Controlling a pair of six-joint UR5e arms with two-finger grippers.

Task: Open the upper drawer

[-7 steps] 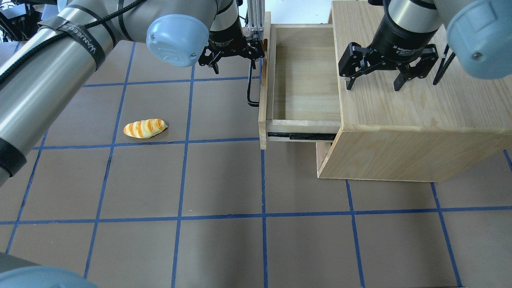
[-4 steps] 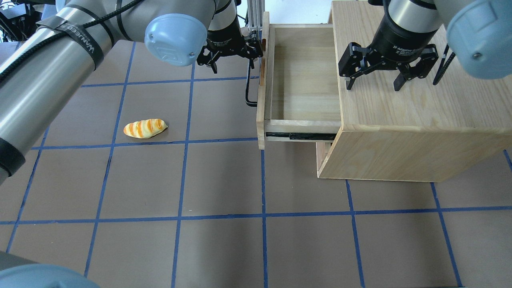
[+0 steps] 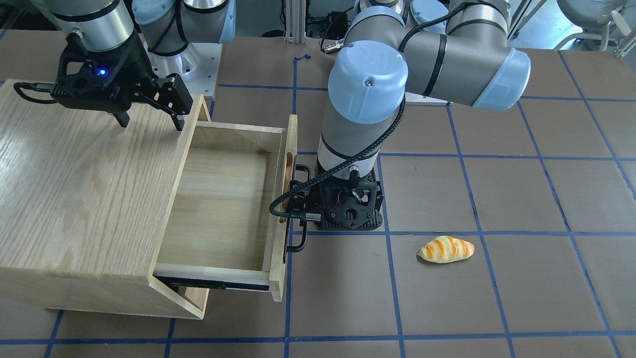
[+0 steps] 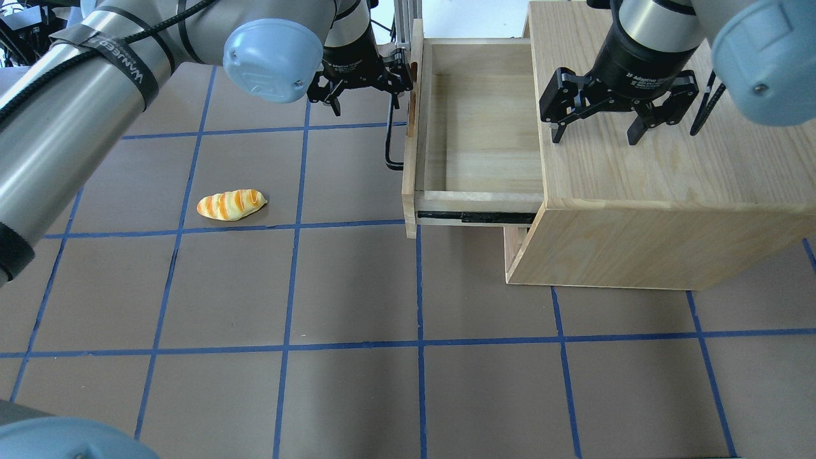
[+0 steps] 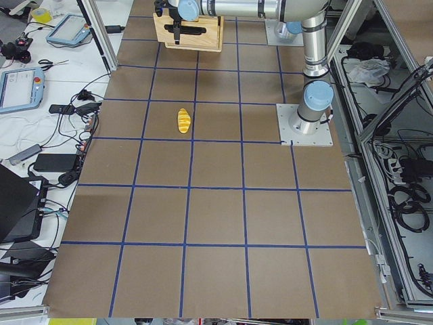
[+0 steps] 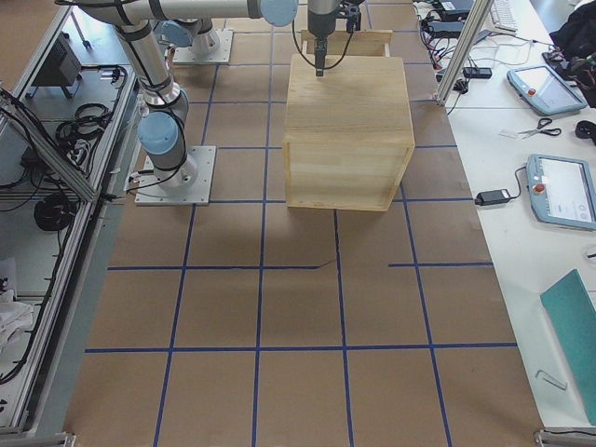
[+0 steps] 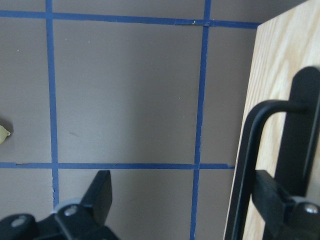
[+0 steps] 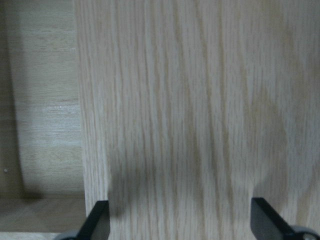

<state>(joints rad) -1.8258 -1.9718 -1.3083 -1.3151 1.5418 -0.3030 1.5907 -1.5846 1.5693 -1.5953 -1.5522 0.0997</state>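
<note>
The upper drawer (image 4: 484, 115) is pulled well out of the oak cabinet (image 4: 669, 172) toward the table's left, and its inside is bare. Its black bar handle (image 4: 389, 146) is on the front panel (image 3: 285, 199). My left gripper (image 4: 366, 105) is open at the handle. In the left wrist view (image 7: 182, 187) one finger (image 7: 272, 200) sits behind the handle bar (image 7: 250, 160) and the other finger (image 7: 100, 192) is over the table. My right gripper (image 4: 595, 137) is open, fingertips down on the cabinet top (image 8: 190, 100), just beside the drawer opening.
A toy bread loaf (image 4: 231, 204) lies on the brown mat left of the drawer in the top view, right of it in the front view (image 3: 445, 248). The drawer's black slide rail (image 4: 475, 217) is exposed. The left arm's elbow (image 3: 367, 79) hangs above the table beside the drawer front.
The drawer front and handle have slid further left, out of the cabinet, with my left gripper moving left alongside. The right gripper and the bread have not moved.
</note>
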